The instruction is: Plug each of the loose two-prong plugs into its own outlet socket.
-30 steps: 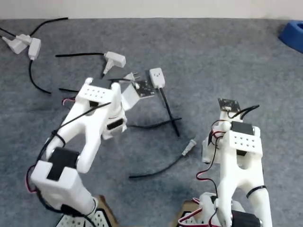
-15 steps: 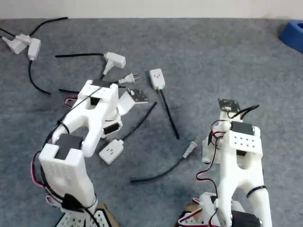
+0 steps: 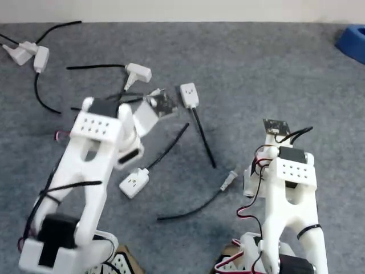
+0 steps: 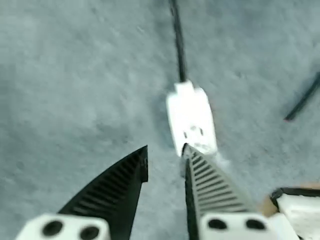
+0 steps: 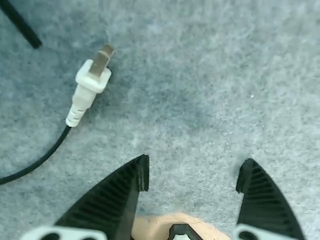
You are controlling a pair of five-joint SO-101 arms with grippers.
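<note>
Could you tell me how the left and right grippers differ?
The left gripper is open narrowly, the right gripper wide. A socket sits at the left gripper's fingertip; a plug lies clear of the right gripper. Both are empty, over grey carpet.

1. The left arm (image 3: 85, 171) stands at the front left of the table (image 3: 274, 63). The right arm (image 3: 288, 200) stands at the front right.
2. Two connectors (image 3: 23, 53) lie touching each other at the far left corner.
3. The angled plug (image 3: 138, 72) lies behind the left arm.
4. The first outlet socket (image 3: 189, 94) lies to the right of the angled plug. The left gripper (image 4: 165, 150) is in front of it and to its left.
5. The second outlet socket (image 3: 134, 184) lies just right of the left arm, in front of the first outlet socket.
6. The straight plug (image 3: 228, 179) lies just left of the right arm, near the right gripper (image 5: 192, 167) but apart from it.
7. A bin (image 3: 352, 41) sits at the far right corner.
</note>
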